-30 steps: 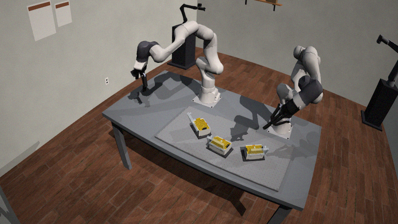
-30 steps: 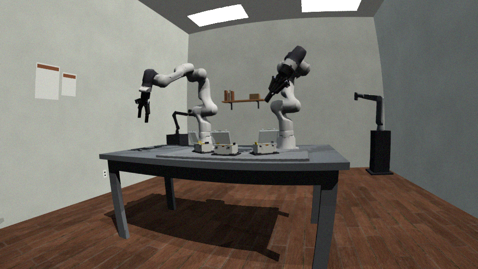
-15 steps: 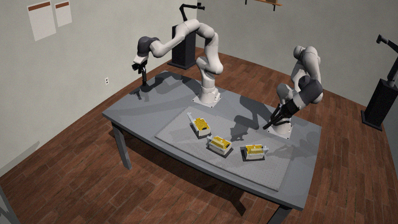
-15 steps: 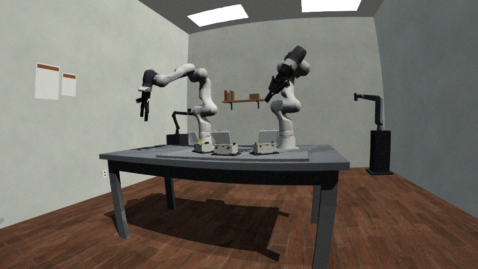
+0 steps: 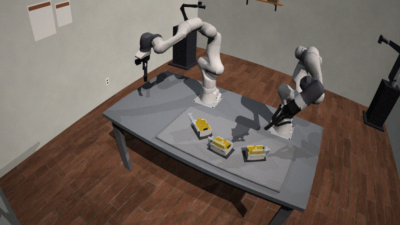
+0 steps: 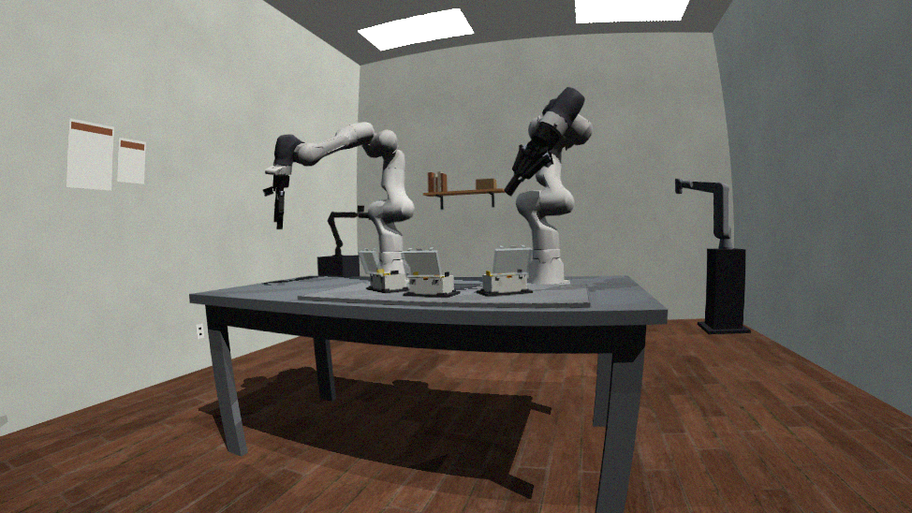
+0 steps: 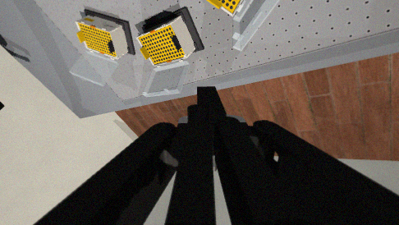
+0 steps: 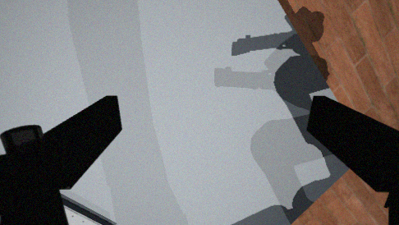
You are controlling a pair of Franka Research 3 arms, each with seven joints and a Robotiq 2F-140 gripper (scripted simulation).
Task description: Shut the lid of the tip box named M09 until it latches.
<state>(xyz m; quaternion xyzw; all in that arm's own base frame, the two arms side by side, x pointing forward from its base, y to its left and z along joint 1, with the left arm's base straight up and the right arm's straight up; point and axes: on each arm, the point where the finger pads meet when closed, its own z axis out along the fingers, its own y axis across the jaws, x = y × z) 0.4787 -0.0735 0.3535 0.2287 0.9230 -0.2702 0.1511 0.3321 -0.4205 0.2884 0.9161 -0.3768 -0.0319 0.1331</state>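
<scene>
"What's on the table?"
"The board, and both arm bases. Left base, right base, with the board before them."
"And on the board?"
"Three plates, left to right by the arms' own sides: H1, H2, then H3."
"In a straight row?"
"No, H2 lies between the others but farther out from the bases."
"Where are the boxes?"
"One per plate: H1's box, H2's box, H3's box."
"Anything behind the arms?"
"A shelf, on the wall."
</scene>
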